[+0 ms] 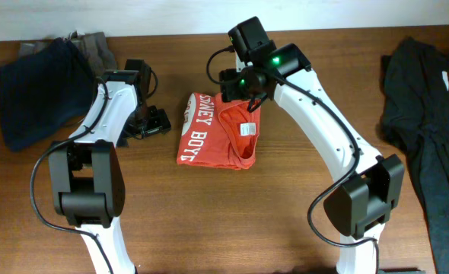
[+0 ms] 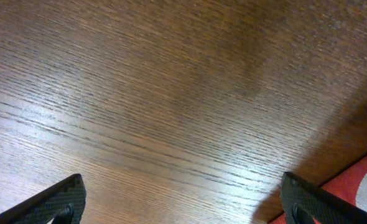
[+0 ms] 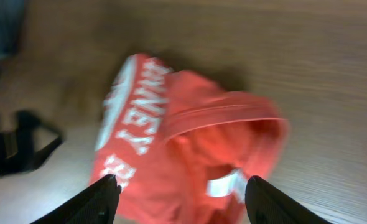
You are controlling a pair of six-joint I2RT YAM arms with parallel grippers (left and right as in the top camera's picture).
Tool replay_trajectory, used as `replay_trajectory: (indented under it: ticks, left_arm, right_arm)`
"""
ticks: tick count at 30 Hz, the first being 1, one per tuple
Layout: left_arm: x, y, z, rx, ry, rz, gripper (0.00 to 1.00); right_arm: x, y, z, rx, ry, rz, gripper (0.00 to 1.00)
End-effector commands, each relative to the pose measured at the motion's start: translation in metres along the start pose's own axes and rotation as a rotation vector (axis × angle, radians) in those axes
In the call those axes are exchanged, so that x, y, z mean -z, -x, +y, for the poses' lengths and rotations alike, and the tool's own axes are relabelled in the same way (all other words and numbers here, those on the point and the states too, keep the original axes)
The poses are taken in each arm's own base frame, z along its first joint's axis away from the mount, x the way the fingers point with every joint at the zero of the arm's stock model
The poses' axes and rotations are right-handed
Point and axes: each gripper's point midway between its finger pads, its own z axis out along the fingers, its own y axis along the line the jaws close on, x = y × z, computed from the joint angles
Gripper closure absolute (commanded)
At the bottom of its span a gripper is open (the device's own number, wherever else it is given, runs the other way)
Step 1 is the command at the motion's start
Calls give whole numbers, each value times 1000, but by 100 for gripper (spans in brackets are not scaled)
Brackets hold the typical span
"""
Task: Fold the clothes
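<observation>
Orange-red fabric T-shirt with white lettering (image 1: pixel 218 131) sits folded mid-counter (image 1: pixel 285 228). It looks soft and floppy, so I'd pinch a doubled edge. The right fingers (image 3: pixel 102 198) hang spread above it, grasping nothing, and the left fingers (image 2: pixel 53 202) gape over bare wood. Only the overhead shows the crumpled navy garment (image 1: pixel 38 84) far left.

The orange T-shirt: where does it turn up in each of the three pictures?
Overhead: the orange T-shirt lies folded mid-table, between the two arms.
Left wrist: just a corner of the orange T-shirt, at the bottom right.
Right wrist: the orange T-shirt fills the middle, with its white lettering on the left.
Shared landmark: the brown wooden table under it in all three.
</observation>
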Motion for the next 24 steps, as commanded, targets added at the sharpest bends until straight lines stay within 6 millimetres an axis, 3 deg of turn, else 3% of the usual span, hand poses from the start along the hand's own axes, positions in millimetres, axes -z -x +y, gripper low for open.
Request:
replay_trajectory:
  ticks: [1, 2, 8, 18, 24]
  left_arm:
    - [1, -3, -1, 11, -8, 7, 1]
    - [1, -3, -1, 12, -9, 6, 1]
    - [1, -3, -1, 10, -8, 7, 1]
    - [1, -3, -2, 10, -9, 7, 1]
    - [1, -3, -1, 10, -8, 7, 1]
  right_arm:
    - [-24, -14, 15, 27, 105, 89, 31]
    - [-43, -21, 12, -1, 97, 129, 32]
    - [-101, -45, 9, -39, 93, 239, 36]
    - [-112, -43, 27, 5, 106, 206, 41]
    - [-114, -41, 14, 3, 26, 188, 50]
